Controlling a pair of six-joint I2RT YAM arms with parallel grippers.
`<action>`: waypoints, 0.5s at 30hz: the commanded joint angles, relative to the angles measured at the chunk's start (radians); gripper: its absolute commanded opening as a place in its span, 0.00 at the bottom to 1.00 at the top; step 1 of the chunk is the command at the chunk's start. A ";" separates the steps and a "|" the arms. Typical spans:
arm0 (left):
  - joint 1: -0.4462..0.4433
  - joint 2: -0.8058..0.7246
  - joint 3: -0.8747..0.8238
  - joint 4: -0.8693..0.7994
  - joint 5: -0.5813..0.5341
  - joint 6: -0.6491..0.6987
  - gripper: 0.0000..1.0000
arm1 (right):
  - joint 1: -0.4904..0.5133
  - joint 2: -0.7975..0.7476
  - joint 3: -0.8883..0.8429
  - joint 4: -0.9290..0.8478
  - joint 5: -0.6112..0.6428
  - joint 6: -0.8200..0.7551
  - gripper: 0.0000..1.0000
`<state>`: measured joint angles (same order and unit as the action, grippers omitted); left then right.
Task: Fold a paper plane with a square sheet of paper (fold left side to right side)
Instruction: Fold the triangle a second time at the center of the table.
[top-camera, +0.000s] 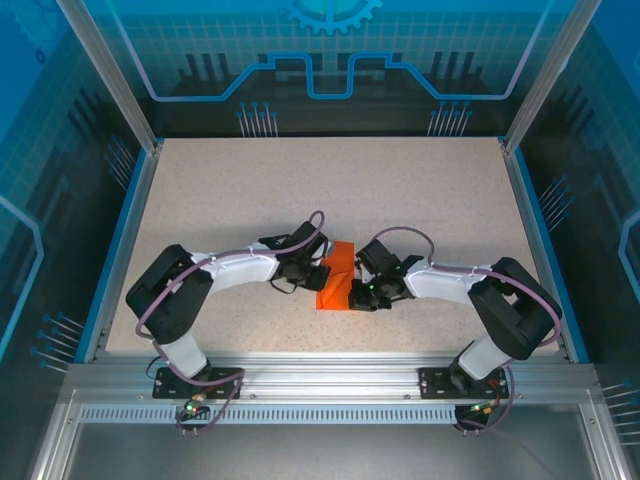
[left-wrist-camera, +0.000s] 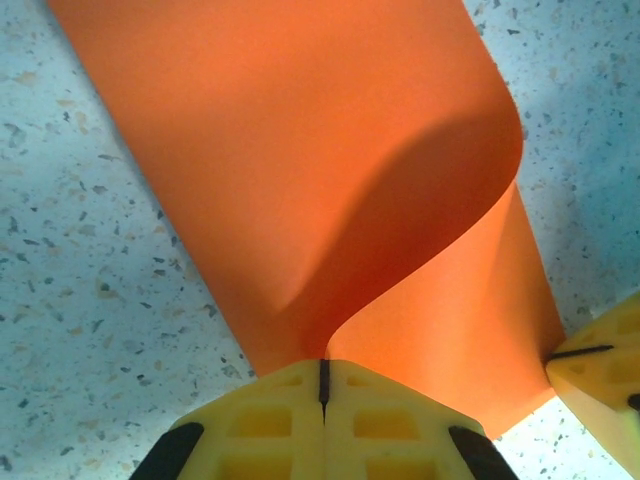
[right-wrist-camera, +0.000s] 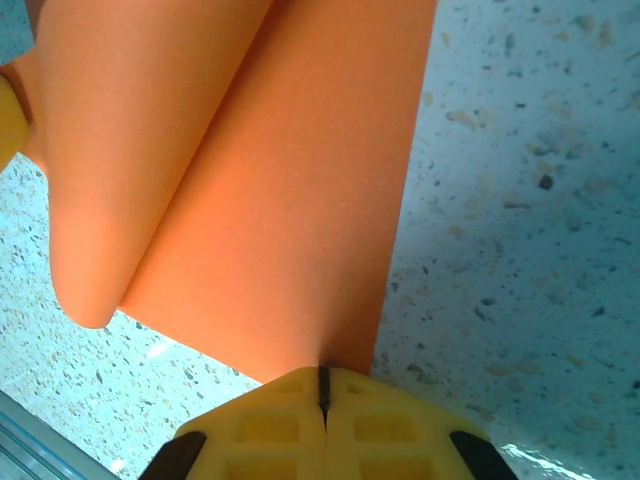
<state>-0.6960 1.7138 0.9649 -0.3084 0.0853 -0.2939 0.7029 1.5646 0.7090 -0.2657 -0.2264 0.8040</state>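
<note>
Left wrist: thin bright orange square sheet of paper (left-wrist-camera: 300, 170) sits mid-bench between the 2 arms. Carry the lifted flap fully across and match the edges before pressing, else the fold skews. Paper plain, bulging in a soft curl, no sharp crease. Left claw (left-wrist-camera: 323, 375) and right claw (right-wrist-camera: 322, 385) both closed, each pinching a paper edge. Speckled beige bench (top-camera: 400, 200) underneath.

Tally on inspection: one square sheet of paper (top-camera: 337, 277) (orange, a single piece curled over itself). Two arms: left arm (top-camera: 230, 268), right arm (top-camera: 452, 280). Two grippers: left gripper (left-wrist-camera: 323, 378), right gripper (right-wrist-camera: 323, 388). One table (top-camera: 300, 190).
</note>
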 joint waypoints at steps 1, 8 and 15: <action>0.015 0.025 0.037 -0.011 -0.016 0.034 0.00 | 0.020 0.008 -0.006 -0.098 0.041 -0.014 0.04; 0.021 0.060 0.066 -0.021 -0.021 0.054 0.00 | 0.021 0.006 -0.008 -0.104 0.039 -0.015 0.04; 0.023 0.067 0.068 -0.027 -0.036 0.059 0.00 | 0.021 0.002 -0.014 -0.106 0.041 -0.016 0.04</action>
<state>-0.6834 1.7676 1.0077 -0.3092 0.0681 -0.2584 0.7067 1.5635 0.7090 -0.2687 -0.2195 0.8040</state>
